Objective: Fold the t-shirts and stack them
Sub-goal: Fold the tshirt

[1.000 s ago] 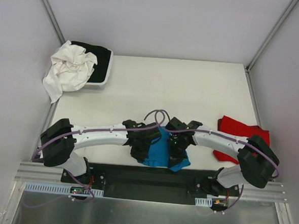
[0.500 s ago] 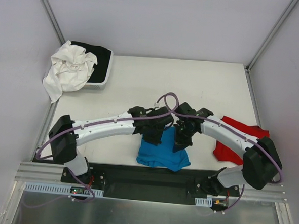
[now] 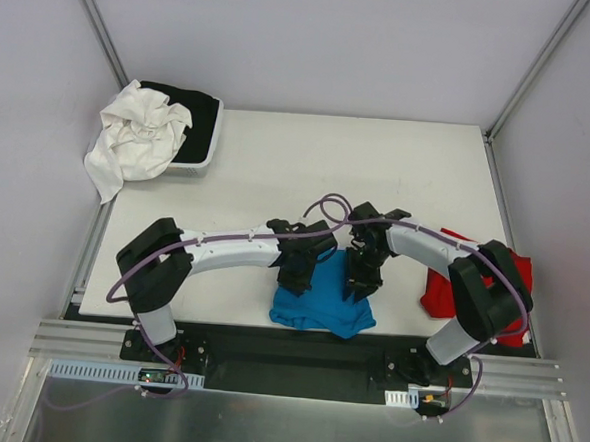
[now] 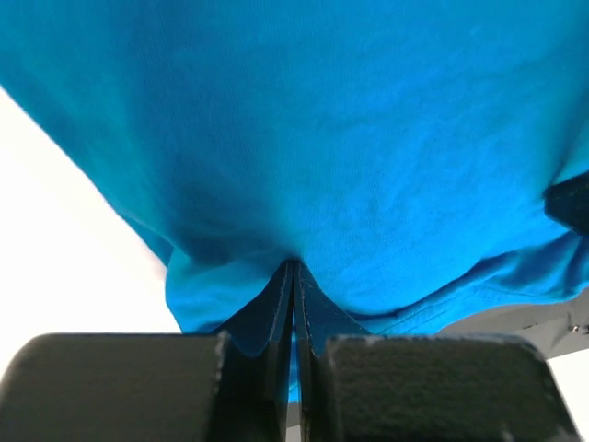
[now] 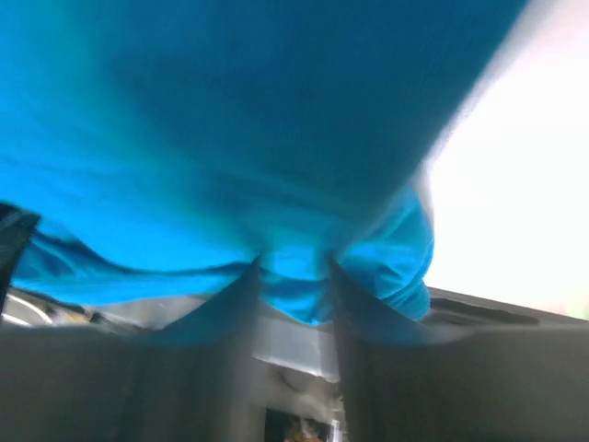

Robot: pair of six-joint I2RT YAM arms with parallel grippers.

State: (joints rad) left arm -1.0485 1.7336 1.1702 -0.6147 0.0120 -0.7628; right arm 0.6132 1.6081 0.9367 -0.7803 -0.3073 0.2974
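Wrist cams alone show left pincer (image 4: 294, 276) clamped on a fold of the blue t-shirt (image 3: 320, 308), right pincer (image 5: 294, 273) part open w/ cloth between; vs 1 s ago both moved further onto the counter (image 3: 278, 170); shirt bunched near front edge, long axis left-right, neck unclear; red t-shirt (image 3: 439, 293) at right

Near edge of table (image 3: 378, 166), centre: first t-shirt (image 3: 320, 308) lying there | over its far edge: left gripper (image 3: 298, 281) leftward, right gripper (image 3: 359, 285) rightward, side by side | to its right, apart: second t-shirt (image 3: 438, 293), partly hidden under right arm | far-left corner: tray (image 3: 200, 167), one cloth (image 3: 196, 115) inside, crumpled cloth (image 3: 135, 136) draped over its left side.
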